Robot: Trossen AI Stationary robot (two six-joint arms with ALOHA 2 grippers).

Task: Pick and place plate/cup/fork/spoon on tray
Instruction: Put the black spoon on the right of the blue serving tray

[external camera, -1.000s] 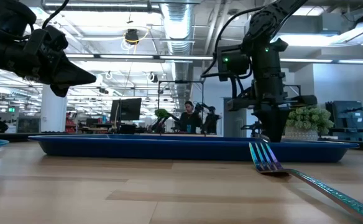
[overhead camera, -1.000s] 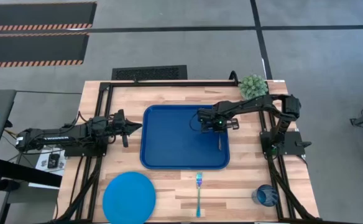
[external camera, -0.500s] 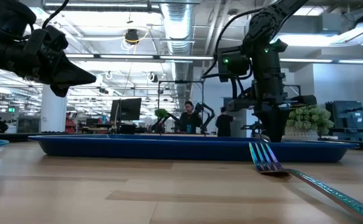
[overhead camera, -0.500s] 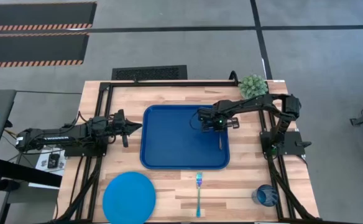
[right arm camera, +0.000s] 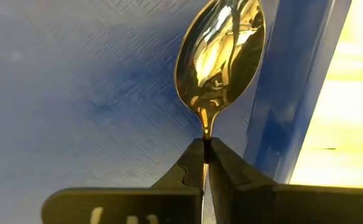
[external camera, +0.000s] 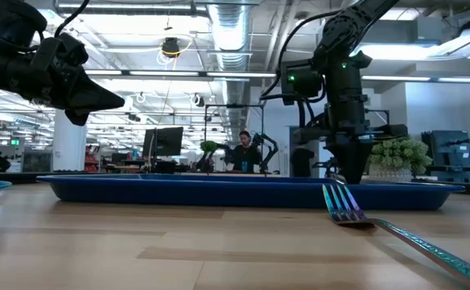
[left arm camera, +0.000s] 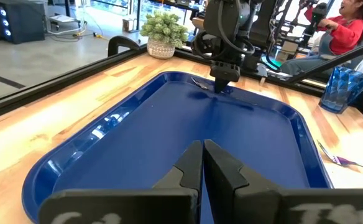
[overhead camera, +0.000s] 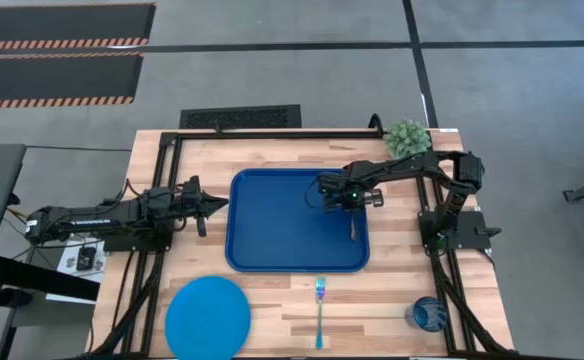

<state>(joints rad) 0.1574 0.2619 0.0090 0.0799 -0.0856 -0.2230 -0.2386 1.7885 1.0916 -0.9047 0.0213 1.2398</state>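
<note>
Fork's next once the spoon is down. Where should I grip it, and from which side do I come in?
Take the fork at mid-handle, coming straight down from above. It lies flat on the bare table in front of the tray, tines toward the tray, with nothing beside it. Set the fingers across the slim handle's width. The tined end looks broader and less even, so probably a worse grip.

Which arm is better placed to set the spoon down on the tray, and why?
The right. Its hand is shut on the spoon above the tray; the left hand waits shut and empty beside the tray.
</note>
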